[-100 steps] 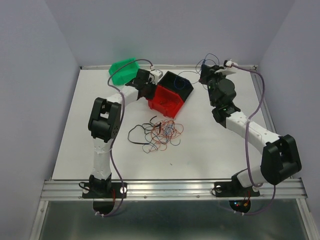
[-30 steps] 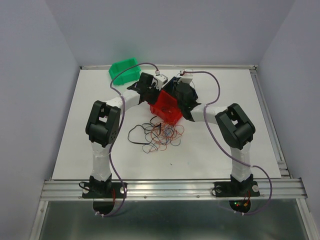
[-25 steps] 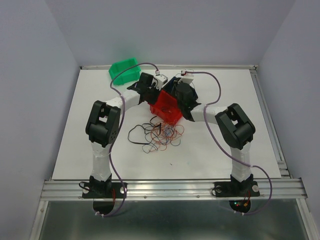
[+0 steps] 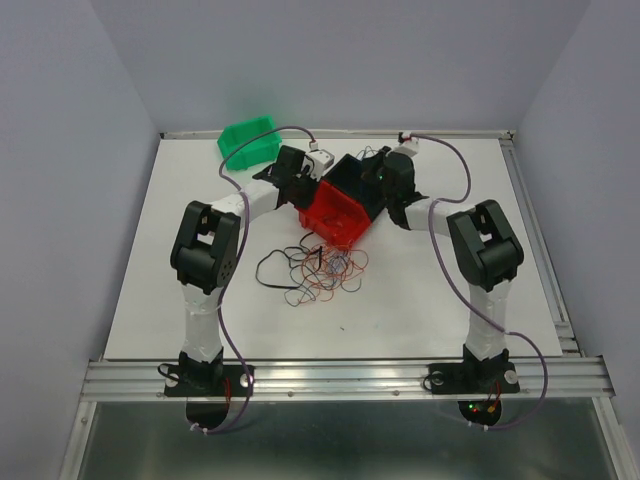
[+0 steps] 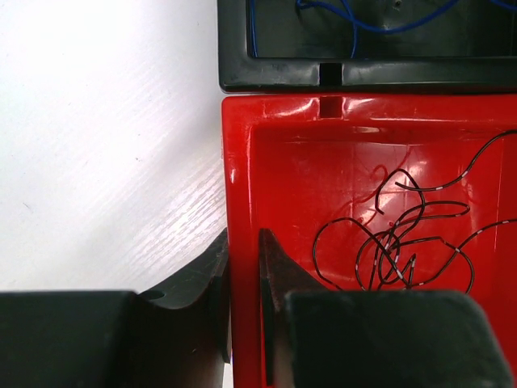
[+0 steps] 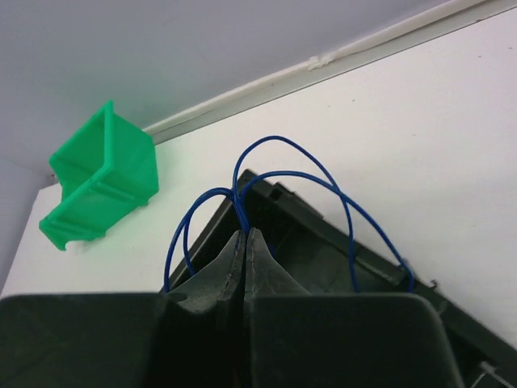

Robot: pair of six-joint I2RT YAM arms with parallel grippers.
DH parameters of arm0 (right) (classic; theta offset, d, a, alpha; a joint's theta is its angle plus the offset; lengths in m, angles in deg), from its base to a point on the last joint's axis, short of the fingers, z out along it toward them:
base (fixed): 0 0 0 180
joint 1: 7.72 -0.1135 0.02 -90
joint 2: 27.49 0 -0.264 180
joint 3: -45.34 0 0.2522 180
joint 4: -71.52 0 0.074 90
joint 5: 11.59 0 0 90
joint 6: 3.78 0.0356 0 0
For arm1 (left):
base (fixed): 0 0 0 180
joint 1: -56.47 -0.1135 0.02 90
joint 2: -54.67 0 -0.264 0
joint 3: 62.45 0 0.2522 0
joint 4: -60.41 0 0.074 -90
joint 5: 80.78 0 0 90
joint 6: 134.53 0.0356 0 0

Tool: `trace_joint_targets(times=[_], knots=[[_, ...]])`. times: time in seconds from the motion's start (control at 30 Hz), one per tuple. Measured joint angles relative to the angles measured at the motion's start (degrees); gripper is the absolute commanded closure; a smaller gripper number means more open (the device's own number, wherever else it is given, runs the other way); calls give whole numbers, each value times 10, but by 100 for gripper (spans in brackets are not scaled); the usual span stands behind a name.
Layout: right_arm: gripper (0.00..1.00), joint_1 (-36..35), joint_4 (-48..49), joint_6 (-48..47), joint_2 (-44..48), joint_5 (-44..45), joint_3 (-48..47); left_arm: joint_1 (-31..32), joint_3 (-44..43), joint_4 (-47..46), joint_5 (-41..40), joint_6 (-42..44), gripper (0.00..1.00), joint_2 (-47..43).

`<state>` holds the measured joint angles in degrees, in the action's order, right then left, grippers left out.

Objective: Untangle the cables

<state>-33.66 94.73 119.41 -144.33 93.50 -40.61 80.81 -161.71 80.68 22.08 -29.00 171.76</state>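
A green bin (image 4: 248,141) sits at the table's (image 4: 450,300) far-left corner. The tangled cables (image 4: 320,268) lie mid-table, beside the red bin (image 4: 335,212). The left gripper (image 5: 242,252) clamps that bin's wall. Only its wrist view shows the black cable (image 5: 396,242) inside. The right gripper (image 6: 245,236) is closed tight on a blue cable (image 6: 275,174) over the black bin (image 6: 323,250).

Bright, even light with faint shadows. Glare streaks the red bin (image 5: 323,162) rim just ahead of the left gripper (image 5: 242,242); the table (image 5: 105,121) beside it nearly washes out.

cables (image 4: 318,268) on table (image 4: 440,290), before front bin (image 4: 335,212) | rear bin (image 5: 275,75) touching behind it | corner bin (image 4: 248,141) back-left
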Motion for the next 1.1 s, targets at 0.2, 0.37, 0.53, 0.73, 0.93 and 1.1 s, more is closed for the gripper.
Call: trace_joint_targets(times=[0.2, 0.37, 0.53, 0.73, 0.93, 1.1], knots=[[100, 47, -27, 37, -19, -54, -1, -1, 0, 0, 0, 0, 91, 0], [99, 40, -86, 32, -50, -106, -23, -1, 0, 1, 0, -2, 91, 0], [99, 28, -150, 0, -85, -116, -67, -1, 0, 2, 0, -2, 91, 0], [92, 21, -224, -35, -101, -89, -130, -1, 0, 2, 0, -2, 91, 0], [73, 21, -275, -61, -111, -71, -171, -1, 0, 2, 0, -2, 91, 0], [62, 20, -323, -66, -106, -70, -195, -1, 0, 3, 0, -2, 91, 0]])
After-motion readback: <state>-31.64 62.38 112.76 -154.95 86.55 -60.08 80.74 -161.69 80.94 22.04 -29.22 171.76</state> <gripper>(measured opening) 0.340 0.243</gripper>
